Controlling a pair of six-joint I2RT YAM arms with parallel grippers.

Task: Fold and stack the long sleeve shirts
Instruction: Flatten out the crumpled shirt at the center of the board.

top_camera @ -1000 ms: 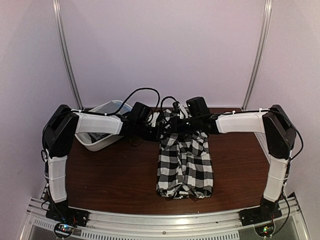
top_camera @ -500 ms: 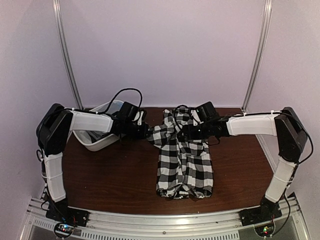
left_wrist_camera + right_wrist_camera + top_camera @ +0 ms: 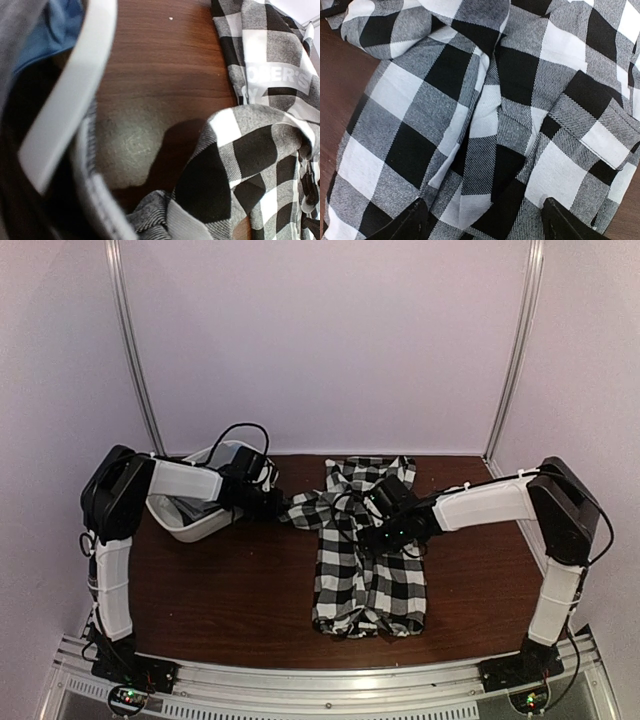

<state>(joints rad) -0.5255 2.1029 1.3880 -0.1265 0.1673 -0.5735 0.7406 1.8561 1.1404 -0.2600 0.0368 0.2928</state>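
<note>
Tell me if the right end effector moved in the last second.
Yes. The right end effector came away from the back edge of the brown wooden table toward its near edge, over the black-and-white checked cloth shirt.

Open over bare table (image 3: 230,590) front-left and along strip right of checked shirt (image 3: 368,585). Blocked mid-table by that shirt, laid out from back edge to near front edge. Blocked rear-left by white tub (image 3: 185,530), near left gripper (image 3: 286,512). Crowded over shirt's upper half by right gripper (image 3: 378,534).
</note>
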